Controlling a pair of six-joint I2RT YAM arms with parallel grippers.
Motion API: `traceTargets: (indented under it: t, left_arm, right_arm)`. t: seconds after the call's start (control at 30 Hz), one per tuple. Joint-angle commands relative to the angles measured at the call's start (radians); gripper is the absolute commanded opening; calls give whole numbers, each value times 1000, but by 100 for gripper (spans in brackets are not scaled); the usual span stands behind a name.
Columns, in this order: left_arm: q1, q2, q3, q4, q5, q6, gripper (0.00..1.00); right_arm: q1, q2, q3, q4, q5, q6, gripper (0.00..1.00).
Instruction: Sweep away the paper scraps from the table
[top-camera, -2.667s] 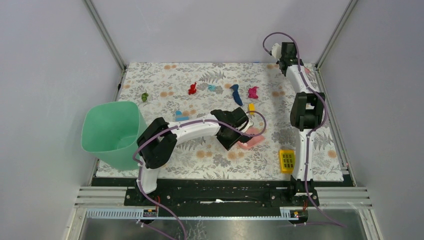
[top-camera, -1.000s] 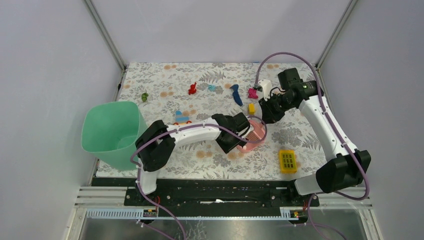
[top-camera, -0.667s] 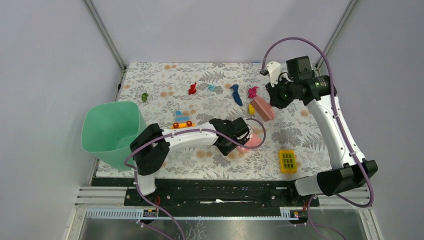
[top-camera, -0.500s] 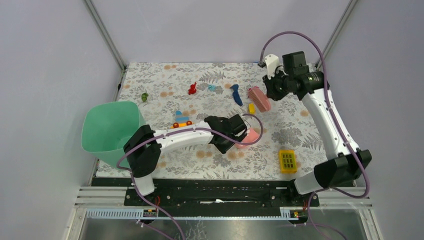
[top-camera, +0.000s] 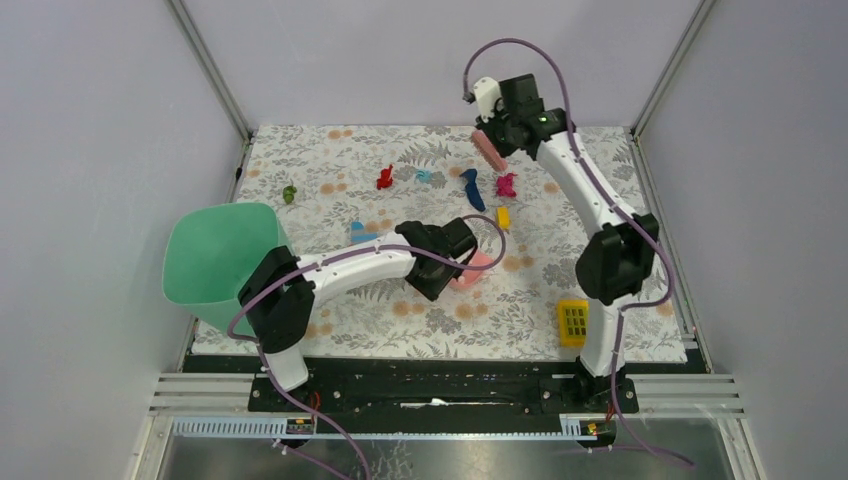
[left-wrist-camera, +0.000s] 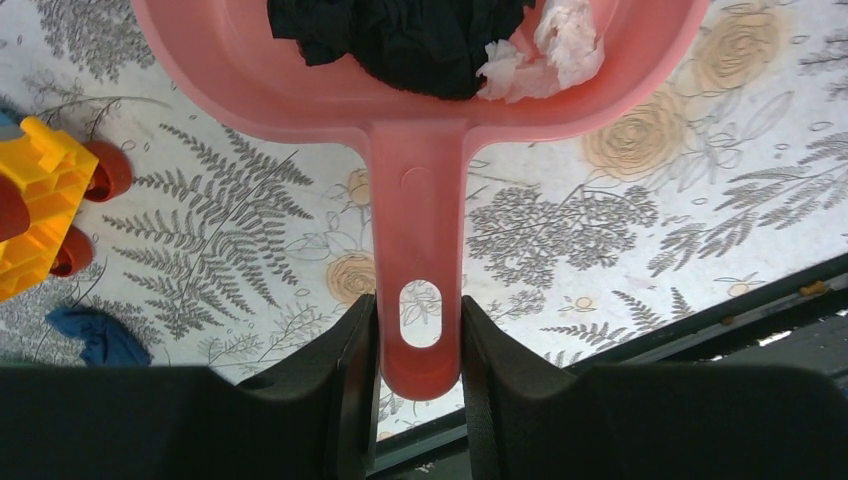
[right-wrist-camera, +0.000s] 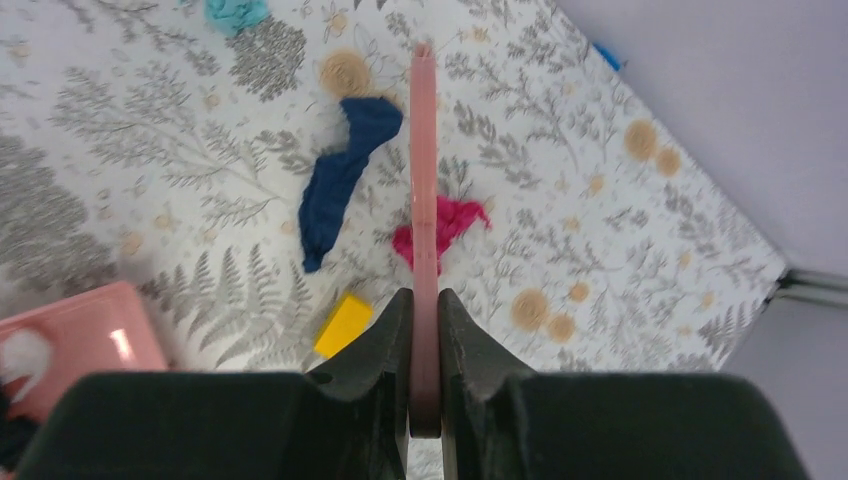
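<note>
Paper scraps lie on the leaf-print table (top-camera: 330, 150): green (top-camera: 289, 193), red (top-camera: 385, 178), teal (top-camera: 424, 176), navy (top-camera: 472, 188) and magenta (top-camera: 506, 184). My left gripper (top-camera: 440, 265) is shut on the handle (left-wrist-camera: 420, 300) of the pink dustpan (top-camera: 470, 272), which rests mid-table with black and white scraps in it. My right gripper (top-camera: 497, 138) is shut on the pink brush (top-camera: 490, 152) and holds it in the air near the back edge. In the right wrist view the brush (right-wrist-camera: 423, 180) is edge-on above the navy scrap (right-wrist-camera: 345, 180) and magenta scrap (right-wrist-camera: 450, 225).
A green bin (top-camera: 222, 265) stands at the table's left edge. A yellow block with a grid of holes (top-camera: 574, 321) lies front right. A small yellow block (top-camera: 503, 215) lies near the dustpan. A yellow toy with red wheels (left-wrist-camera: 40, 180) and a blue piece (top-camera: 362, 232) sit left of the left gripper.
My right arm has lifted the brush from beside the dustpan and swung it back and left to the far edge. My left arm has slid the dustpan a little to the left.
</note>
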Motion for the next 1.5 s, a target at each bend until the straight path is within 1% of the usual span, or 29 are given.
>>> traceTargets:
  t: [0.0, 0.1, 0.17, 0.3, 0.4, 0.5, 0.63, 0.83, 0.9, 1.0, 1.1, 1.27, 1.4, 1.47]
  left_arm:
    - [34, -23, -3, -5, 1, -21, 0]
    - [47, -2, 20, -12, 10, -5, 0]
    - [57, 16, 40, -16, 5, 6, 0]
    - [87, 72, 77, -29, 17, 40, 0]
    - [104, 114, 106, -43, 39, 60, 0]
    - [111, 147, 130, -41, 34, 67, 0]
    - [117, 184, 167, -40, 33, 70, 0]
    - [118, 214, 181, -22, 51, 71, 0]
    - [117, 208, 167, -8, 57, 64, 0]
    - [117, 172, 131, 22, 67, 49, 0]
    - [116, 120, 78, 76, 45, 33, 0]
    - [116, -4, -37, 215, 11, 32, 0]
    - [113, -73, -110, 324, 34, 50, 0]
    - [110, -105, -138, 361, 37, 49, 0]
  right_arm:
    - [67, 113, 80, 96, 156, -142, 0]
    - [91, 182, 77, 125, 212, -196, 0]
    - [99, 215, 69, 132, 231, -188, 0]
    - [111, 221, 36, 84, 173, -156, 0]
    - [126, 172, -35, 53, 126, -139, 0]
    - [135, 78, -136, 22, 47, -100, 0]
    - [141, -45, -254, -24, -98, -21, 0]
    - [142, -201, -344, -104, -312, 97, 0]
    - [143, -246, -361, -105, -325, 134, 0]
    - [142, -299, -361, -107, -295, 164, 0]
    - [141, -338, -347, -110, -261, 184, 0]
    - [127, -362, -252, -175, -249, 248, 0]
    - [126, -380, -188, -215, -244, 286, 0]
    - [125, -406, -168, -220, -216, 289, 0]
